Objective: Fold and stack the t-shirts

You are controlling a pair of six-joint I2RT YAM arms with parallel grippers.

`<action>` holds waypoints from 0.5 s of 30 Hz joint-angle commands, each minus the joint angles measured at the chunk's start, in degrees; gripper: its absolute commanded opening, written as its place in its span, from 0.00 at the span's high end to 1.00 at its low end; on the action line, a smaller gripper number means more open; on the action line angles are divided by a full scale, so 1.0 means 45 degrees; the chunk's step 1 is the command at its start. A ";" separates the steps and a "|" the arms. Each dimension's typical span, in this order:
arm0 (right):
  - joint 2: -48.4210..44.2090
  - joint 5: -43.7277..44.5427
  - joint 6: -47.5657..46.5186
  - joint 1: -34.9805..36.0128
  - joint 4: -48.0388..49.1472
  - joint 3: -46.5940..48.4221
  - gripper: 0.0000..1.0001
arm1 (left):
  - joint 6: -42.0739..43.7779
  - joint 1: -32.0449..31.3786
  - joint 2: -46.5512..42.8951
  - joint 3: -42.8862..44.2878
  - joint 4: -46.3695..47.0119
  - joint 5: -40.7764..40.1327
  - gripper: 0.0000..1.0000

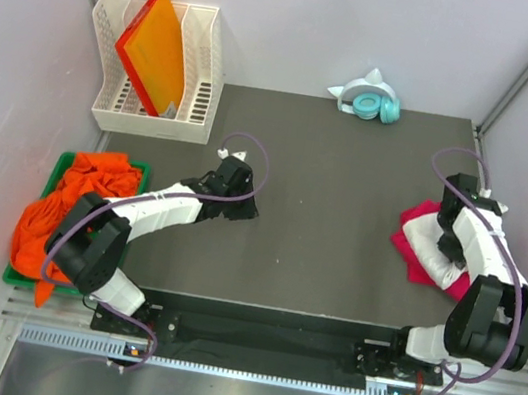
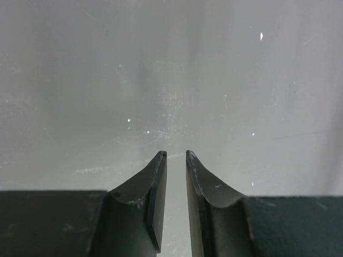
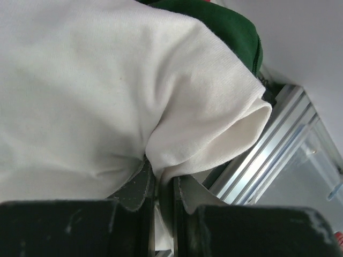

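Note:
A white t-shirt (image 1: 430, 235) lies over a pink folded shirt (image 1: 407, 250) at the table's right edge. My right gripper (image 1: 454, 260) is on it, shut on a fold of the white t-shirt (image 3: 107, 80), with cloth pinched between the jaws of the right gripper (image 3: 163, 176). A green garment (image 3: 230, 27) shows behind the white one. Orange t-shirts (image 1: 70, 206) are heaped in a green bin (image 1: 62, 164) at the left. My left gripper (image 1: 245, 207) hovers over the bare dark table (image 1: 335, 199). In the wrist view the left gripper (image 2: 176, 155) holds nothing, its jaws a narrow slit apart.
A white file rack (image 1: 200, 65) with an orange folder (image 1: 154, 53) stands at the back left. Teal cat-ear headphones (image 1: 371, 104) lie at the back edge. An aluminium rail (image 3: 268, 160) runs along the table edge beside the right gripper.

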 commanded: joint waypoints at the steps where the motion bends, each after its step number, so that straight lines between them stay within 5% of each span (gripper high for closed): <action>1: -0.0034 -0.1542 0.0184 -0.0848 -0.0017 -0.0537 1.00 | -0.0043 -0.0062 -0.0106 0.0022 0.0540 0.0490 0.74; 15: -0.0151 -0.2560 0.0534 -0.2216 0.0356 -0.1184 1.00 | 0.0152 -0.0043 0.0090 0.0101 0.0325 0.0490 0.75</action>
